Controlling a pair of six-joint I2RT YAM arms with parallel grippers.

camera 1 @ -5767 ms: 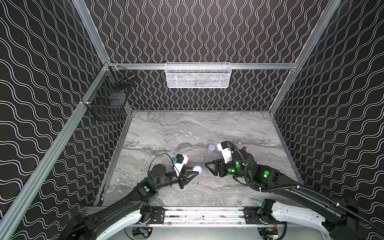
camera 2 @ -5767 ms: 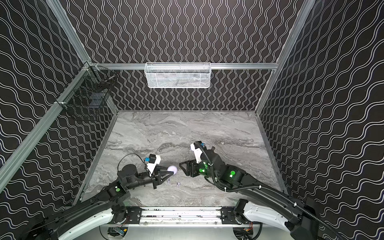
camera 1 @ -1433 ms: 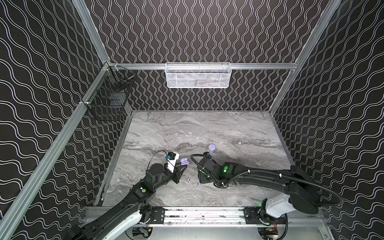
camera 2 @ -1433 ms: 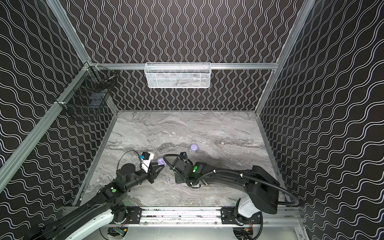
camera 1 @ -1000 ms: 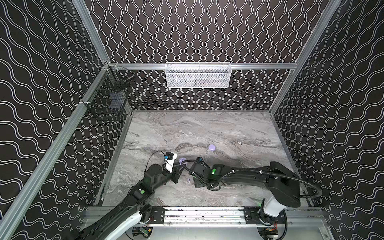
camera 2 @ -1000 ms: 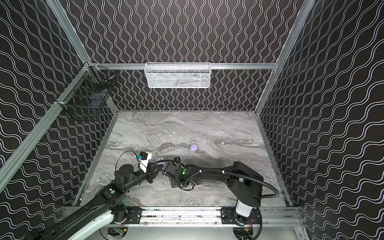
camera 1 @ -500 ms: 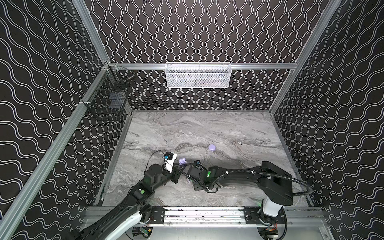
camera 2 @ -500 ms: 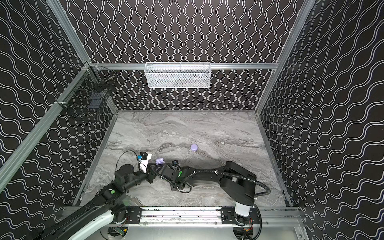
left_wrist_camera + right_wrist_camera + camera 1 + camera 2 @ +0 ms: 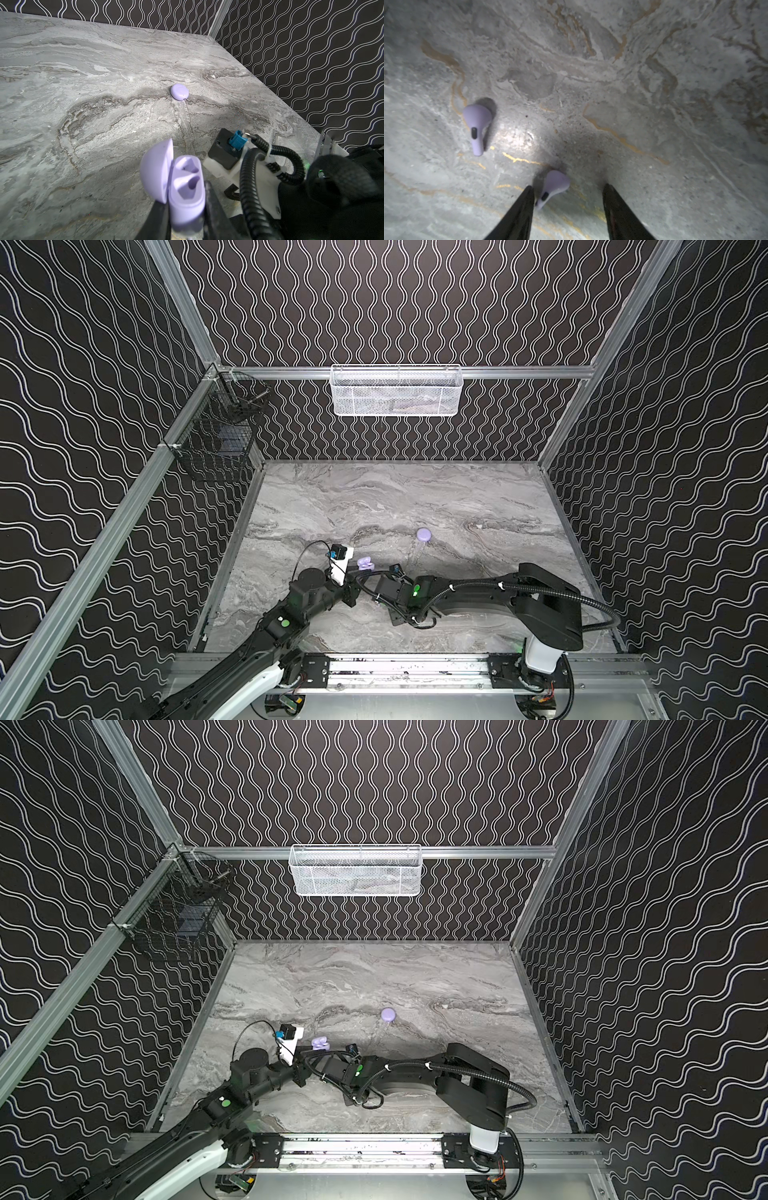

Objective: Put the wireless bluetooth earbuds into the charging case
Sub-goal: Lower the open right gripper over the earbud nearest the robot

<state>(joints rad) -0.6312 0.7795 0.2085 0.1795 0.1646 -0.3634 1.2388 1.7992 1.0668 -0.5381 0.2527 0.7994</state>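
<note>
My left gripper (image 9: 185, 209) is shut on the base of an open lavender charging case (image 9: 187, 187), holding it off the table with the lid flipped back and both sockets empty; both top views show the case (image 9: 365, 562) (image 9: 320, 1042). In the right wrist view my right gripper (image 9: 568, 188) points down at the marble, open, with one lavender earbud (image 9: 555, 184) lying between its fingers, its stem against one fingertip (image 9: 528, 193). A second earbud (image 9: 477, 124) lies apart on the table. From above, the right wrist (image 9: 395, 591) hides its fingers.
A closed lavender case (image 9: 423, 534) (image 9: 179, 92) lies farther back on the marble table (image 9: 457, 506). A white mesh basket (image 9: 397, 391) hangs on the back wall and a black wire basket (image 9: 216, 439) on the left wall. The two wrists sit close together.
The right arm has reached leftward toward the left gripper and settled low over the earbuds, its jaws narrowing. The left gripper has moved left and lower with the open case.
</note>
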